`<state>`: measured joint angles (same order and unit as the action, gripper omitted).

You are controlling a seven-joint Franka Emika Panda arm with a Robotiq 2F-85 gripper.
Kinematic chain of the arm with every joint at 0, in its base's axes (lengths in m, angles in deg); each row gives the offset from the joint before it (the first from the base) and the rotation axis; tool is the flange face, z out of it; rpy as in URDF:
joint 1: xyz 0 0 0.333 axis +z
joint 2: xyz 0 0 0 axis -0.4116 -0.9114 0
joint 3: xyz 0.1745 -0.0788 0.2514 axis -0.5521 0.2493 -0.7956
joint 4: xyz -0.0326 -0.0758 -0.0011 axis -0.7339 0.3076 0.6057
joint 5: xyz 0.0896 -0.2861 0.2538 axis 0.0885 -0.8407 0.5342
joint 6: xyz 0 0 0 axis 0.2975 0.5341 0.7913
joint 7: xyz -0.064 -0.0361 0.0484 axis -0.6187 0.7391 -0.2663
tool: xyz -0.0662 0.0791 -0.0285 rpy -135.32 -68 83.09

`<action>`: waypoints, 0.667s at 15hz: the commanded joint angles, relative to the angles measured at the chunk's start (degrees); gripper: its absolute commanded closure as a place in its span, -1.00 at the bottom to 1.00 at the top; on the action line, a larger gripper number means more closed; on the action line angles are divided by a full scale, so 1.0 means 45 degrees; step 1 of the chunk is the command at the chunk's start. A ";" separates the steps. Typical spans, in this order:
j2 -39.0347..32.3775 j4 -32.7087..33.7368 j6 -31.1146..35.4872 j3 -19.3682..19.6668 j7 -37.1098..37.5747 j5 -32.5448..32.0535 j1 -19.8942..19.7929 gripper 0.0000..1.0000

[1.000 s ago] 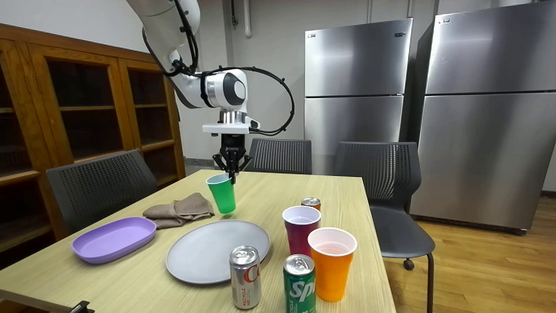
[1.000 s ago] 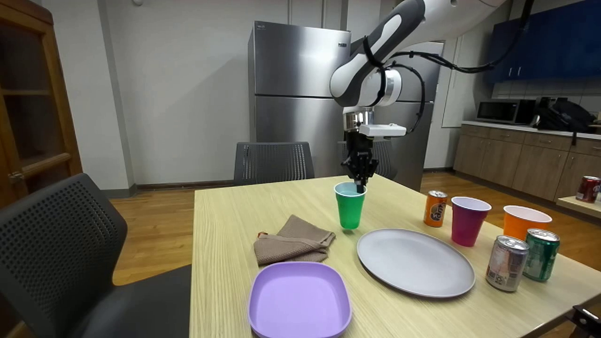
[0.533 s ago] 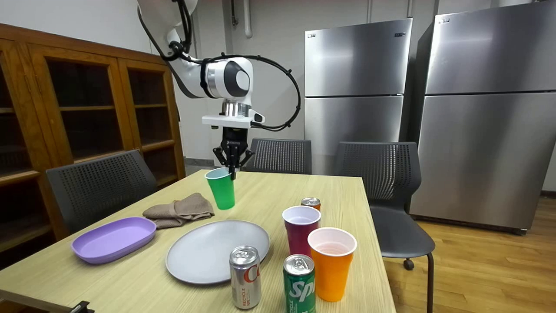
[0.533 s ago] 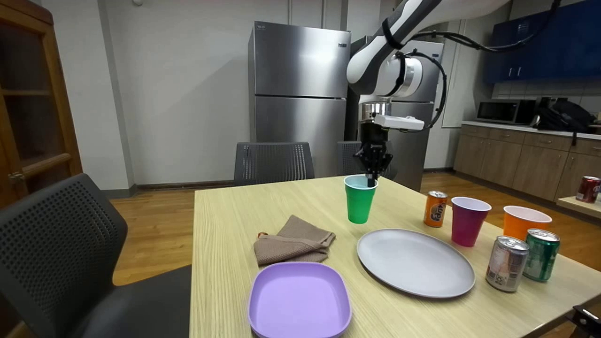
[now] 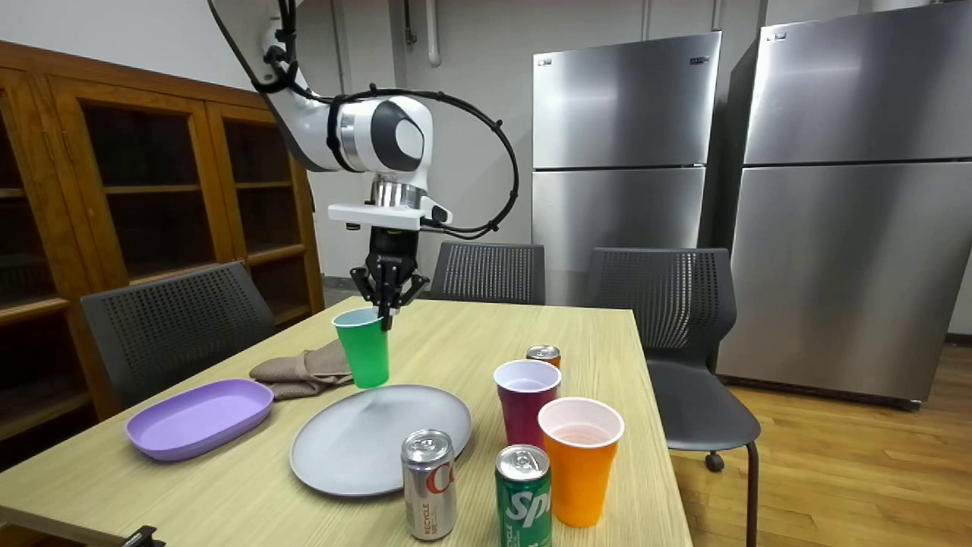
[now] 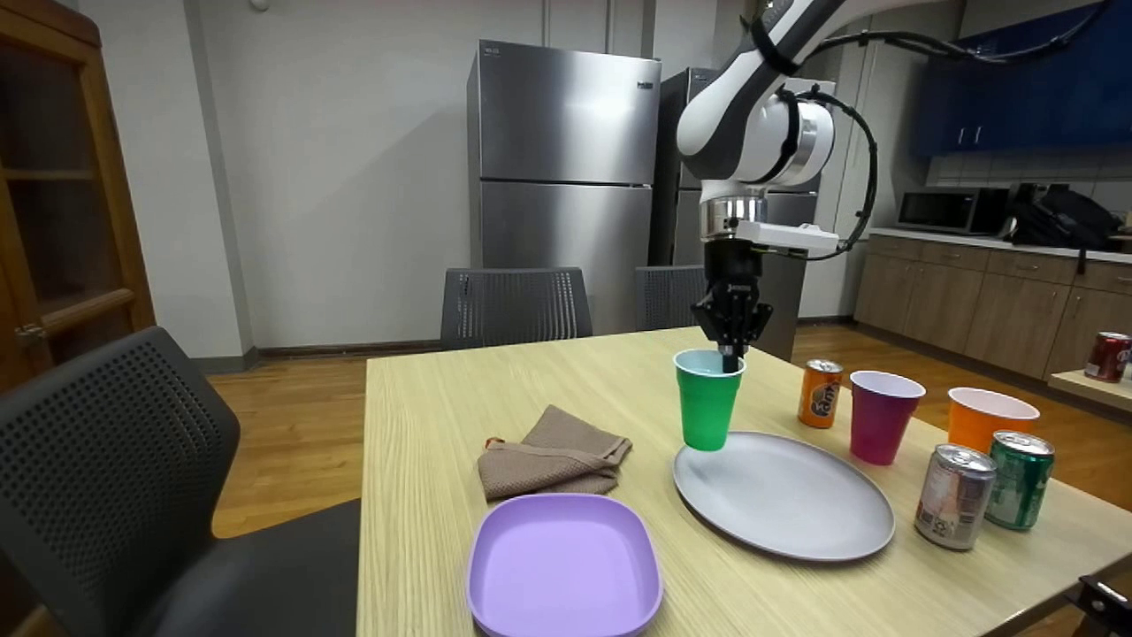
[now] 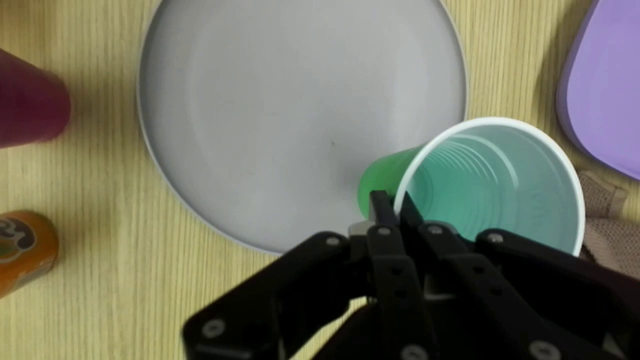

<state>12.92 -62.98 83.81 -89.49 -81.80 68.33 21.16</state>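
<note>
My gripper (image 5: 386, 317) is shut on the rim wall of a green cup (image 5: 363, 352), one finger inside it and one outside. The cup (image 6: 706, 412) hangs slightly tilted, mouth up, off the table, at the edge of a round grey plate (image 6: 787, 504). The wrist view shows the cup's pale inside (image 7: 505, 185), with no solid thing visible in it, and the fingertips (image 7: 392, 206) pinching its white rim. The plate (image 7: 280, 110) lies partly below the cup there and bears nothing. The cup's lower part is partly hidden by the fingers in the wrist view.
A brown cloth (image 6: 553, 456) and a purple tray (image 6: 566, 566) lie beside the plate. A purple-red cup (image 6: 884, 420), an orange cup (image 5: 581, 471), a Fanta can (image 6: 820, 394), a silver can (image 5: 429, 486) and a Sprite can (image 5: 524, 497) stand on its other side. Chairs surround the table.
The green cup was lifted a little higher, then moved with the gripper from beyond the plate to the plate's edge. The gripper stayed shut on it. The other objects have not moved.
</note>
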 commanded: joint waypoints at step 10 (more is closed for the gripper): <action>-0.0346 -0.0220 -0.0182 0.0070 0.0368 0.0241 -0.0075 0.98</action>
<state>12.28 -65.40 83.79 -88.98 -81.43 68.37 21.09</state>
